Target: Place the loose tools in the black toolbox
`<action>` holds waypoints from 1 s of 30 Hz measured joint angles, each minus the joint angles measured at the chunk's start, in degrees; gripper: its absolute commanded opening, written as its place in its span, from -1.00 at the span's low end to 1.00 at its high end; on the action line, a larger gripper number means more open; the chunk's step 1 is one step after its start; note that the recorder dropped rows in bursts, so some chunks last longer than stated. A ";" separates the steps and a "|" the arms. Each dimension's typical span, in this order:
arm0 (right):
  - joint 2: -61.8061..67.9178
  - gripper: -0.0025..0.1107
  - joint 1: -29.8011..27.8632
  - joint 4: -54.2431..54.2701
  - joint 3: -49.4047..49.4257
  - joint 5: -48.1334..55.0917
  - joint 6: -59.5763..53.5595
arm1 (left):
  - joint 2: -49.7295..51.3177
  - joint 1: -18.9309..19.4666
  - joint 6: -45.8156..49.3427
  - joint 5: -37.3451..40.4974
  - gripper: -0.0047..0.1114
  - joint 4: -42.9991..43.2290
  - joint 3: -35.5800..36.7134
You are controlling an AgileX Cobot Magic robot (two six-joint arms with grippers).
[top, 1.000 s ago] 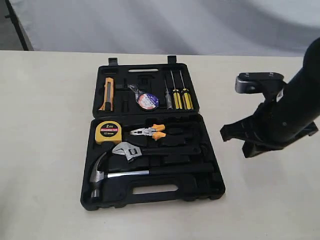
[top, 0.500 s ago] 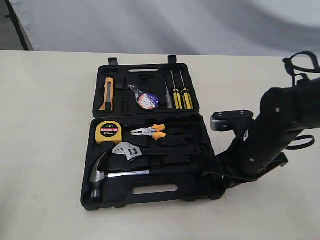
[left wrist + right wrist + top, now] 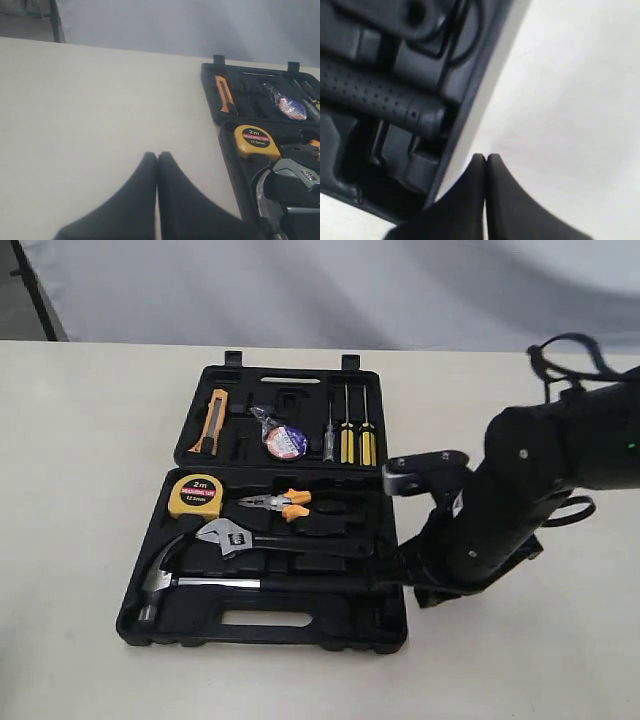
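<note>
The black toolbox (image 3: 330, 632) lies open on the table. In its near half lie the claw hammer (image 3: 200, 585) and, above it, the adjustable wrench (image 3: 225, 536). The tape roll (image 3: 284, 443) sits in the far half. My right arm (image 3: 500, 500) is low against the box's right side. The right gripper (image 3: 486, 157) is shut and empty, its tips on the table just beside the box wall (image 3: 470, 95), near the hammer handle (image 3: 375, 97). Left of the toolbox rim (image 3: 227, 150), my left gripper (image 3: 157, 154) is shut over bare table, holding nothing.
Also in the box are a yellow tape measure (image 3: 195, 496), orange-handled pliers (image 3: 277, 505), an orange utility knife (image 3: 212, 420) and screwdrivers (image 3: 355, 440). A grey backdrop runs behind the table's far edge.
My right arm swung down and left to the toolbox's right side. The toolbox slid left with all its tools and turned slightly.
</note>
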 measured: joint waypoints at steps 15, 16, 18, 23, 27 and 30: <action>-64.96 -0.96 -11.04 -22.83 17.01 3.13 18.21 | 0.00 0.00 0.00 0.00 -0.89 0.00 0.00; -67.58 -0.96 -11.04 -23.80 18.29 3.13 18.89 | 0.00 0.00 0.00 0.00 -0.89 0.00 0.00; -73.81 -0.96 -11.07 -24.95 20.24 3.84 19.68 | 0.00 0.00 0.00 0.00 -0.89 0.00 0.00; -86.93 -0.96 -11.07 -25.56 21.86 4.43 20.38 | 0.00 0.00 0.00 0.00 -0.89 0.00 0.00; -95.24 -0.96 -11.07 -25.67 22.04 4.43 20.51 | 0.00 0.00 0.00 0.00 -0.89 0.00 0.00; -97.22 -0.96 -11.07 -25.96 22.04 4.43 20.51 | 0.00 0.00 0.00 0.00 -0.89 0.00 0.00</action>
